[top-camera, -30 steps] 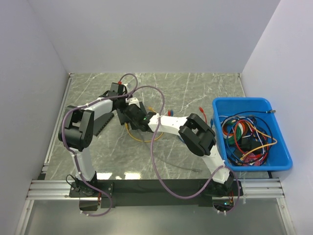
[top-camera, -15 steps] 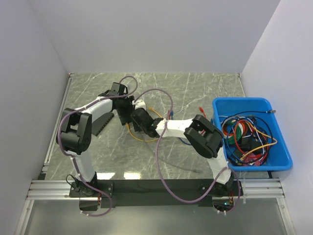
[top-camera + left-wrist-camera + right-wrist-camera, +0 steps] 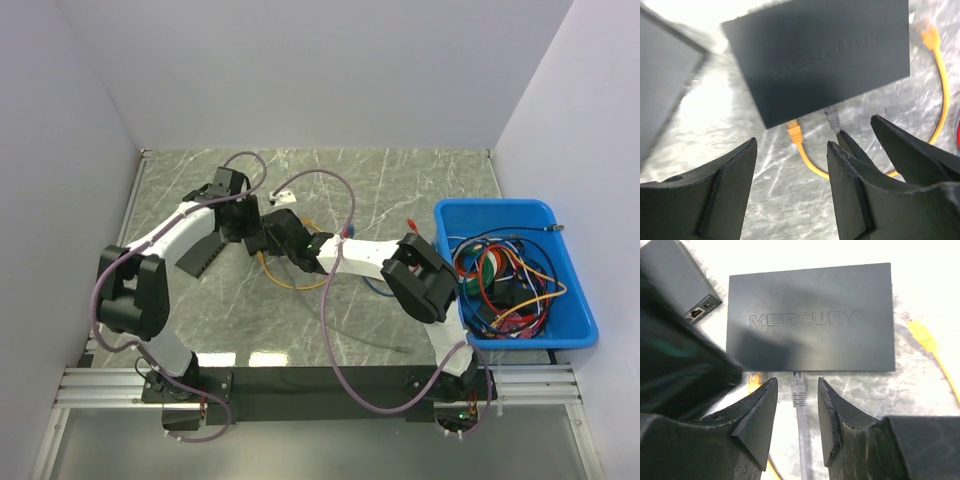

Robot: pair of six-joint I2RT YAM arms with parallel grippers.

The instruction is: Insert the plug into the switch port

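The black MERCURY switch [image 3: 810,317] lies flat on the marble table, and it also shows in the left wrist view [image 3: 825,55]. A grey plug [image 3: 798,387] on a grey cable sits in a port on the switch's near edge. My right gripper [image 3: 796,383] is open, its jaws on either side of the grey plug with a gap on both sides. A yellow plug [image 3: 795,131] sits in the port beside the grey plug [image 3: 832,119]. My left gripper [image 3: 792,190] is open and empty, just in front of the switch over the yellow cable. Both grippers meet at the switch in the top view, left [image 3: 243,215] and right [image 3: 273,228].
A second black box [image 3: 677,277] lies left of the switch. A loose yellow plug [image 3: 917,332] lies to its right. A blue bin [image 3: 575,300] of tangled cables stands at the right. A grey cable [image 3: 370,340] trails across the table's near part.
The left arm's elbow has swung out to the left and its gripper has shifted a little left. The right gripper has stayed at the switch.
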